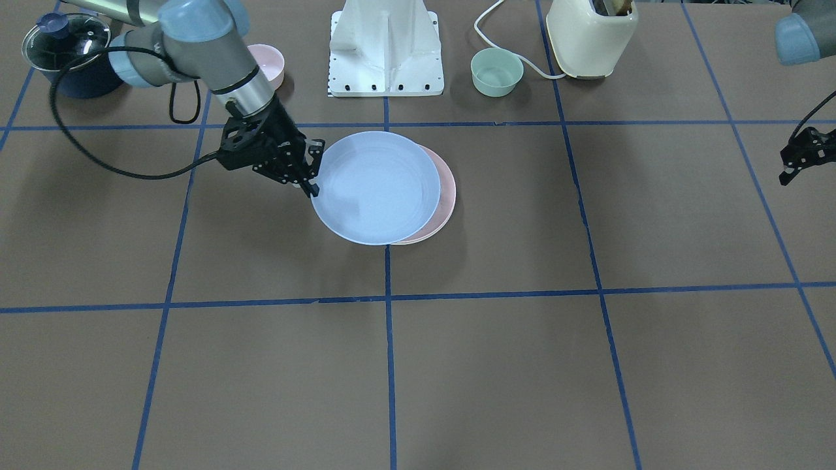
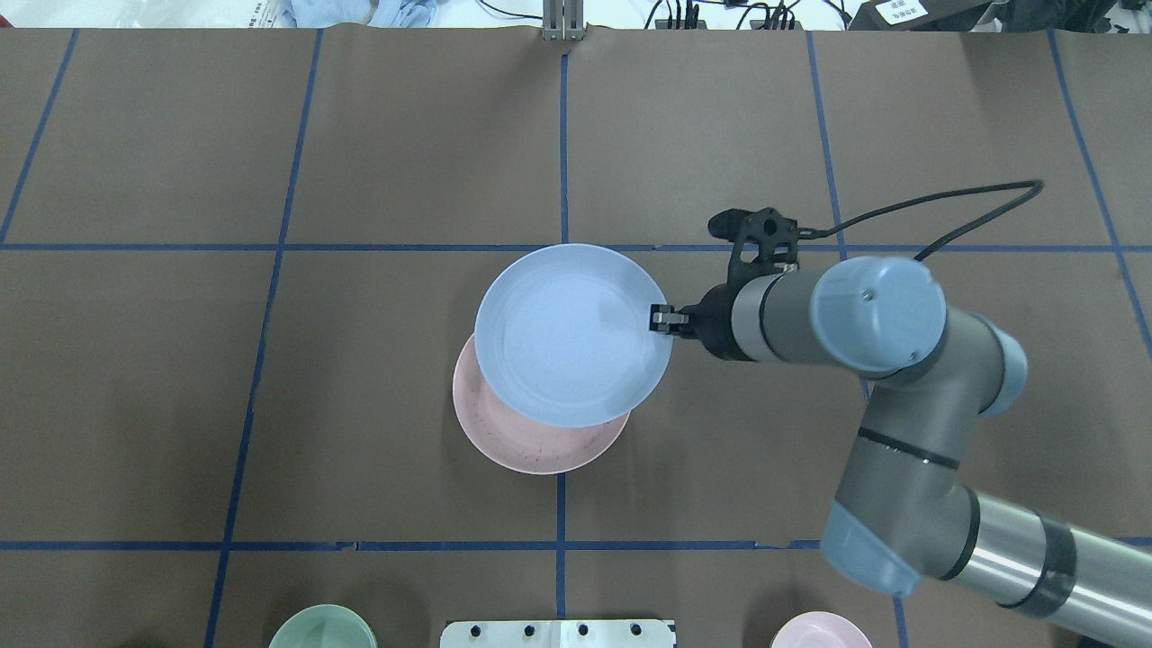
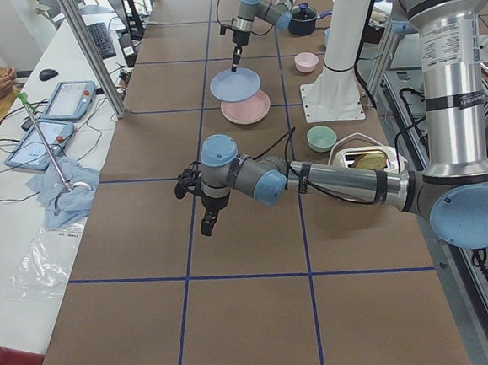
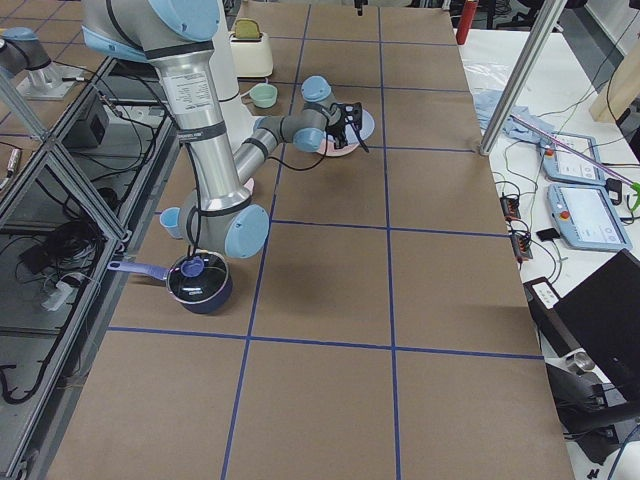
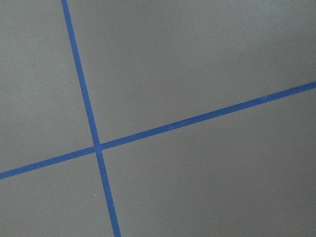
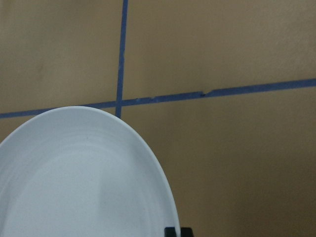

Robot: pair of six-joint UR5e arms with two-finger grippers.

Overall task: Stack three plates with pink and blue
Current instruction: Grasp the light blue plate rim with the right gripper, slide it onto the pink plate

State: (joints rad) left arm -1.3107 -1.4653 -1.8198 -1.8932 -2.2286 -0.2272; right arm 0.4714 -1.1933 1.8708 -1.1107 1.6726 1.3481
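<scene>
While the right gripper point(image 1: 313, 177) pinches the rim of the round, shallow, light blue matte plate point(image 1: 375, 189), one finger above the rim and one below, it holds the plate over the round, shallow, pale pink matte plate point(image 2: 540, 445). From overhead the blue plate covers most of the pink one and is shifted toward the far side of the table, so a crescent of pink shows on the robot's side. The view from the table's left end shows the two overlapping, with the blue plate raised and the pink plate lying flat on the brown table with its blue tape grid point(image 1: 522, 359).

The left gripper point(image 3: 206, 226) hangs fingers-down over bare table, well apart from both plates, and its wrist camera sees only two crossing tape lines. I cannot tell whether its fingers are apart or together.

Along the robot's edge, beside the white mounting base point(image 1: 385, 49), stand a small deep pink bowl point(image 1: 269, 60), a small mint-green bowl point(image 1: 496, 72), a cream toaster point(image 1: 591, 36) and a dark blue pot with a glass lid point(image 1: 65, 49).
</scene>
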